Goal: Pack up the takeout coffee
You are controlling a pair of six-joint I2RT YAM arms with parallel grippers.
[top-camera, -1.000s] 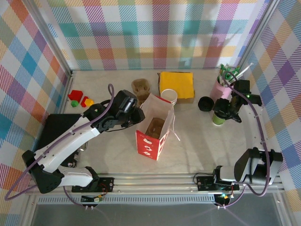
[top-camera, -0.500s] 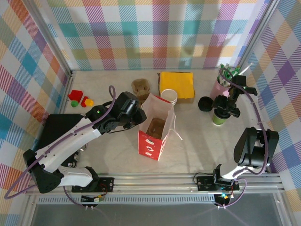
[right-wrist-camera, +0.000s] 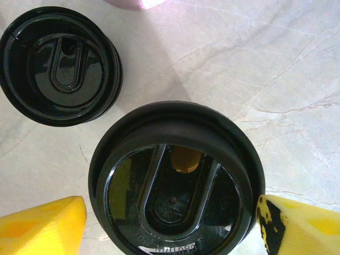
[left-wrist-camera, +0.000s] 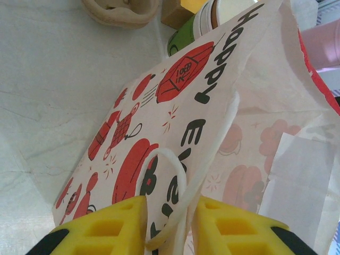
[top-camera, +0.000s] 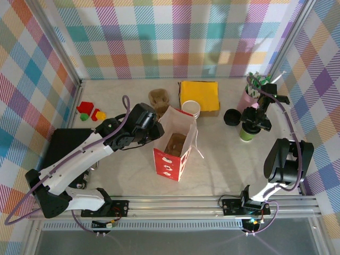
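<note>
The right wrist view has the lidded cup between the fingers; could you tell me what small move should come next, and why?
Probably close the right gripper on the takeout coffee: its yellow fingers stand open on either side of the lid, and the left gripper already pinches the paper bag at its rim.

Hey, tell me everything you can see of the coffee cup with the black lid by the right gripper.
The takeout coffee is a small paper cup, green at its lower wall, capped with a glossy black plastic lid that has a raised U-shaped rib and a small sip hole. It stands upright on the marble-look table, near another black lid. The right gripper hangs over it, open, one yellow pad on either side of the rim.
</note>
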